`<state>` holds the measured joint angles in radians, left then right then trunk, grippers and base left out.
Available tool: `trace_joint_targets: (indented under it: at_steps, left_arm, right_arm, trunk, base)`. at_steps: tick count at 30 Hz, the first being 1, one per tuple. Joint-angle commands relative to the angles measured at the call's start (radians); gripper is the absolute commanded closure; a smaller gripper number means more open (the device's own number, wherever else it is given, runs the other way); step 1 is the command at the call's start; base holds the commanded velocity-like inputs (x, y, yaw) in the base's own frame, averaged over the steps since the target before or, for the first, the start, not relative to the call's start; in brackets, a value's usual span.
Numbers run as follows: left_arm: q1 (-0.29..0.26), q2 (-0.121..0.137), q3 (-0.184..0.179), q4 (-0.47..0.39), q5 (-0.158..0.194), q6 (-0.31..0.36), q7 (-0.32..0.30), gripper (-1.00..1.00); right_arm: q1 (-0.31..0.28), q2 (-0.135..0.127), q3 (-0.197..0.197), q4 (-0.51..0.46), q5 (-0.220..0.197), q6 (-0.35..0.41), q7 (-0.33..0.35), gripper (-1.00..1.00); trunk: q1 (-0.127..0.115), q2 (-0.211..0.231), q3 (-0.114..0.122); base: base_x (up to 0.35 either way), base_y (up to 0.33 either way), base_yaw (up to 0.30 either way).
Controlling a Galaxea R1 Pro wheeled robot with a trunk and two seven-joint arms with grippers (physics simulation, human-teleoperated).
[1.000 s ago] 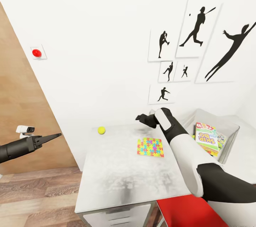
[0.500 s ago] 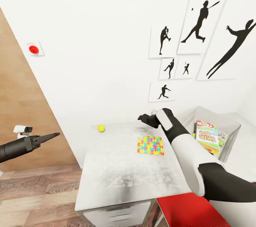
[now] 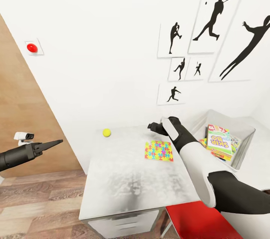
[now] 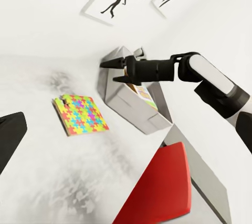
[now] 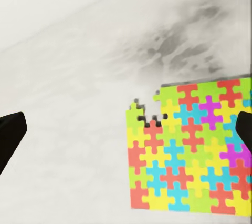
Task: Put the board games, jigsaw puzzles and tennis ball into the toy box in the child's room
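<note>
Two toys remain on the tabletop [image 3: 123,190]: a jigsaw puzzle [image 3: 159,151] mid-desk and the tennis ball [image 3: 107,132] far left. Board games [image 3: 218,142] already fill the toy box [image 3: 245,149] right. My right gripper [image 3: 153,126] hovers spread apart, empty, beyond the puzzle; my left gripper [image 3: 52,144] is spread apart too.

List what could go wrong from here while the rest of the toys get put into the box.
1. The jigsaw puzzle lies flat on the table; the open right gripper may struggle to get a finger under it, or shed pieces.
2. The tennis ball sits near the table's far edge; a nudge could roll it off.
3. The toy box already holds the SKIP-BO game leaning upright, so added toys may catch on it.
</note>
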<state>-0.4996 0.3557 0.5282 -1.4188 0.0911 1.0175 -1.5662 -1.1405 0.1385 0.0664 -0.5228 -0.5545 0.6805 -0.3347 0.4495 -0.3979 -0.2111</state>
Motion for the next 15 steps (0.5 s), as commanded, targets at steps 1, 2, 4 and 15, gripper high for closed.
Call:
trace_joint_targets:
  at_steps: [1, 2, 4, 15]
  left_arm:
    - [-0.001, 0.0, 0.0, 0.0, -0.002, 0.01, -0.005, -1.0]
    - [-0.001, 0.0, 0.0, 0.0, -0.002, 0.01, -0.005, -1.0]
    - [-0.001, 0.0, 0.0, 0.0, -0.002, 0.01, -0.005, -1.0]
    - [0.0, 0.0, -0.001, 0.0, -0.002, 0.01, -0.005, -1.0]
  right_arm:
    - [-0.001, -0.001, 0.006, 0.002, -0.006, -0.001, -0.009, -1.0]
    - [-0.001, -0.001, 0.006, 0.003, -0.004, -0.003, -0.009, -1.0]
    - [-0.001, -0.002, 0.007, 0.005, 0.0, -0.005, -0.009, -1.0]
    - [-0.001, -0.002, 0.008, 0.007, 0.007, -0.007, -0.007, -1.0]
  trunk:
    - [0.001, -0.002, -0.004]
    - [0.001, -0.002, -0.005]
    - [0.001, -0.002, -0.009]
    - [0.001, -0.002, -0.027]
  base:
    - [0.0, 0.0, 0.0]
    - [0.0, 0.0, 0.0]
    - [0.0, 0.0, 0.0]
    - [0.0, 0.0, 0.0]
